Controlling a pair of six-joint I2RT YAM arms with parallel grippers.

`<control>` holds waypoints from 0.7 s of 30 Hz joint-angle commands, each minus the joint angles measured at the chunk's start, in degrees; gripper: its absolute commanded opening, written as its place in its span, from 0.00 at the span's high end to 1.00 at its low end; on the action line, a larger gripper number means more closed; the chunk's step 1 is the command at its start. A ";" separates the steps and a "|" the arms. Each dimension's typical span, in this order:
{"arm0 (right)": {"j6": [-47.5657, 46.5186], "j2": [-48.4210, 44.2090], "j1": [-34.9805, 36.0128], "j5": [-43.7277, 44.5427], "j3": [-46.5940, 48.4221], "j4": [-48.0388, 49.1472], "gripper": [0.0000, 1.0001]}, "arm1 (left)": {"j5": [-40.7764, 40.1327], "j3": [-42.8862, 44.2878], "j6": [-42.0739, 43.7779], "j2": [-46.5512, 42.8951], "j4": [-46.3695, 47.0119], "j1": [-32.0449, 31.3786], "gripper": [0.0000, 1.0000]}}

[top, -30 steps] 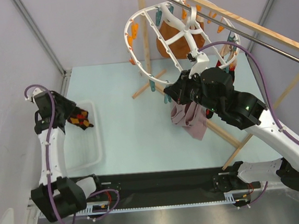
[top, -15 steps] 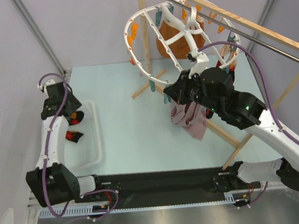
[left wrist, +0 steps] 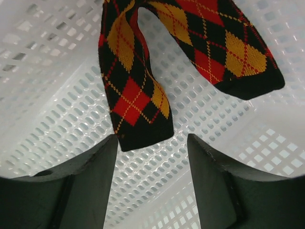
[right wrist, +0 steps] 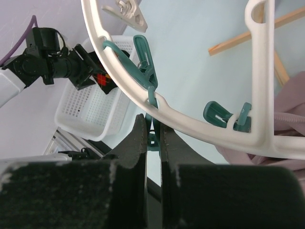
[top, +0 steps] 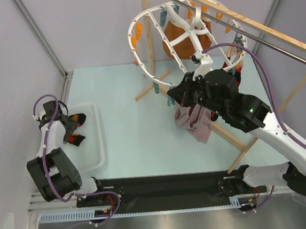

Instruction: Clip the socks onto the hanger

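Two black socks with red and yellow diamonds [left wrist: 143, 90] lie in the white basket [left wrist: 214, 119]. Bits of them [top: 74, 138] show in the top view. My left gripper [left wrist: 152, 138] is open and empty just above them; in the top view it [top: 69, 128] reaches down into the basket. The white ring hanger [top: 193, 34] hangs tilted from the rack. My right gripper [right wrist: 152, 130] is shut on a teal clip [right wrist: 153, 136] dangling under the hanger's rim [right wrist: 190, 121]. In the top view this gripper [top: 174, 95] sits under the ring's near edge.
A mauve-pink cloth [top: 194, 122] hangs below my right gripper. An orange-brown garment [top: 174, 42] hangs behind the ring. Wooden rack poles [top: 149, 45] and a metal rod [top: 275, 45] cross the right and back. The basket [top: 94, 151] stands at the left edge.
My left arm has dipped into the basket. The sock seen at its jaws a second ago now lies in the basket. The right arm has not moved.
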 commanded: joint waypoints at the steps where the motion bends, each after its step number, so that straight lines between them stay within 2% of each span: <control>1: -0.27 -1.50 -0.16 -1.20 -0.07 1.19 1.00 | 3.27 0.08 -6.43 4.64 1.34 1.57 0.35; 4: -0.18 -1.59 -0.16 -1.38 -0.43 1.28 1.00 | 6.78 -0.18 -6.70 8.00 3.62 2.45 0.39; 9: -0.18 -1.76 -0.16 -1.12 -0.52 1.28 1.00 | 6.36 0.34 -6.78 11.08 6.18 2.46 0.40; 12: -0.18 -1.68 -0.07 -1.12 -0.34 1.19 1.00 | 5.92 0.69 -6.87 12.23 6.70 2.63 0.46; 15: 0.09 -1.50 -0.16 -1.29 -0.34 1.11 1.00 | 6.35 0.43 -6.44 11.18 7.67 2.72 0.66; 16: 0.17 -1.50 -0.07 -1.29 -0.25 1.28 1.00 | 6.53 0.34 -6.34 10.83 8.02 2.72 0.80; 18: 0.26 -1.41 -0.16 -1.38 -0.16 1.19 1.00 | 8.02 -0.27 -5.30 9.16 9.16 2.72 0.86; 19: 0.26 -1.33 -0.07 -1.29 -0.16 1.19 1.00 | 8.64 -0.62 -4.85 8.54 9.60 2.72 0.94; 21: 0.09 -1.24 -0.16 -1.38 -0.08 1.19 1.00 | 10.21 -0.97 -3.63 7.31 9.60 2.72 1.00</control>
